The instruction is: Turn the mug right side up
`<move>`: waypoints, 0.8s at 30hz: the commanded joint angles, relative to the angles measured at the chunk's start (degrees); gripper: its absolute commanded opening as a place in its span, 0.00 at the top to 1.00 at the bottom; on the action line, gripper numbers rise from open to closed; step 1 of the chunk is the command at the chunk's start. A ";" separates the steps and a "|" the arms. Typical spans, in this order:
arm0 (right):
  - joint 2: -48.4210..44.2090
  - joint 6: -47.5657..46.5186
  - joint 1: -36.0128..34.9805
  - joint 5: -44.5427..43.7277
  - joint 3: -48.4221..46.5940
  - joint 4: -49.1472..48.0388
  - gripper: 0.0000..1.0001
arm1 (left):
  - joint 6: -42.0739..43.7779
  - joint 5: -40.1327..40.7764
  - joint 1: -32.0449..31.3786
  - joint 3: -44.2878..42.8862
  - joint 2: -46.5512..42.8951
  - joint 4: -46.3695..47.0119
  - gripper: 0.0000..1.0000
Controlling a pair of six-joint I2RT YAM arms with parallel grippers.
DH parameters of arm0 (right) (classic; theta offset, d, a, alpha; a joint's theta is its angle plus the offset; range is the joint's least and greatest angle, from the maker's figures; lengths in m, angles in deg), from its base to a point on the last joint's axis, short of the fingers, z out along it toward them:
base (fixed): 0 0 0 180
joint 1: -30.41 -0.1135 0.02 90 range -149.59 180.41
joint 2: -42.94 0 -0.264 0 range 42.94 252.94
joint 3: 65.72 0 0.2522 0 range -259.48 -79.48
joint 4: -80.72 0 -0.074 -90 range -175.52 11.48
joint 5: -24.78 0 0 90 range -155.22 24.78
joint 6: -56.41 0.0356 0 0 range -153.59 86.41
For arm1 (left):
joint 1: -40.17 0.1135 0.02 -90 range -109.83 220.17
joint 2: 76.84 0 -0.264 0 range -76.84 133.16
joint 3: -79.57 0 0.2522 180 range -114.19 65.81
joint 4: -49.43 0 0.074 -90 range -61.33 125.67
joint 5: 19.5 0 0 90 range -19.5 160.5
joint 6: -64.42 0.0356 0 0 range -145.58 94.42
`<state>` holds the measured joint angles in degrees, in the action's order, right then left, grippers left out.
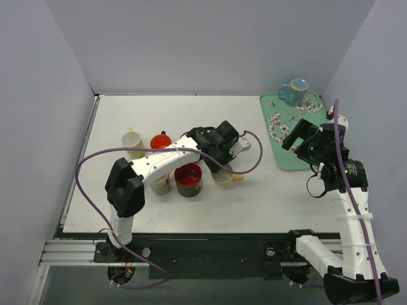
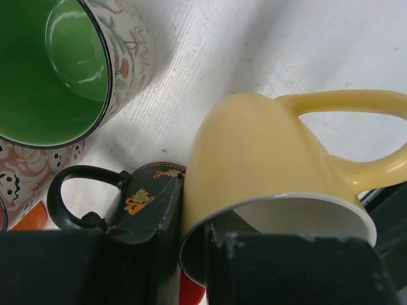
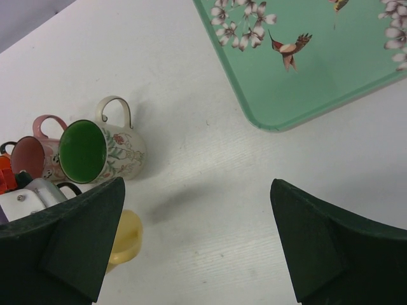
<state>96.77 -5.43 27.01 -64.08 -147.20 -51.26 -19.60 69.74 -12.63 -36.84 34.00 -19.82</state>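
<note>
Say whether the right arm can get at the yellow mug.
Likely yes: only bare table lies between the right gripper and the yellow mug, though the left gripper, clamped on its rim, crowds it.

The mug (image 2: pixel 267 159) sits in the left gripper (image 2: pixel 191 270), one finger inside its rim and the handle out to the gripper's right. Just left of it is a second mug (image 2: pixel 149 203), its handle further left. Ahead and left of the fingers is a third mug (image 2: pixel 63 70), with a fourth (image 2: pixel 25 171) against its near side. These three sit on the table (image 2: pixel 254 51). The right gripper (image 3: pixel 197 254) hangs over the table. The tray (image 3: pixel 318 70) lies ahead and to its right, one corner nearest the fingers. The third mug is ahead and to its left. A jar (image 1: pixel 294 91) stands on the tray's far end.
</note>
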 commanded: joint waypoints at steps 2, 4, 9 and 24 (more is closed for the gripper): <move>-0.82 -1.18 0.32 -4.04 2.07 0.19 0.07 | -0.18 3.65 -0.11 5.34 -0.55 7.84 1.00; -0.47 -1.53 0.41 -4.66 1.98 0.19 0.07 | -0.53 2.87 -0.20 8.15 -0.28 9.07 1.00; 0.49 -2.67 0.67 -5.80 1.19 0.11 0.06 | -1.49 2.95 -0.73 10.89 0.16 11.27 1.00; 6.02 -3.73 3.22 -12.76 -2.58 -2.36 0.00 | 3.42 -6.09 1.72 3.17 -2.38 4.60 0.43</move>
<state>99.78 -8.57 28.63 -73.96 -145.81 -51.44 -18.75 67.95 -12.67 -27.32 35.60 -12.69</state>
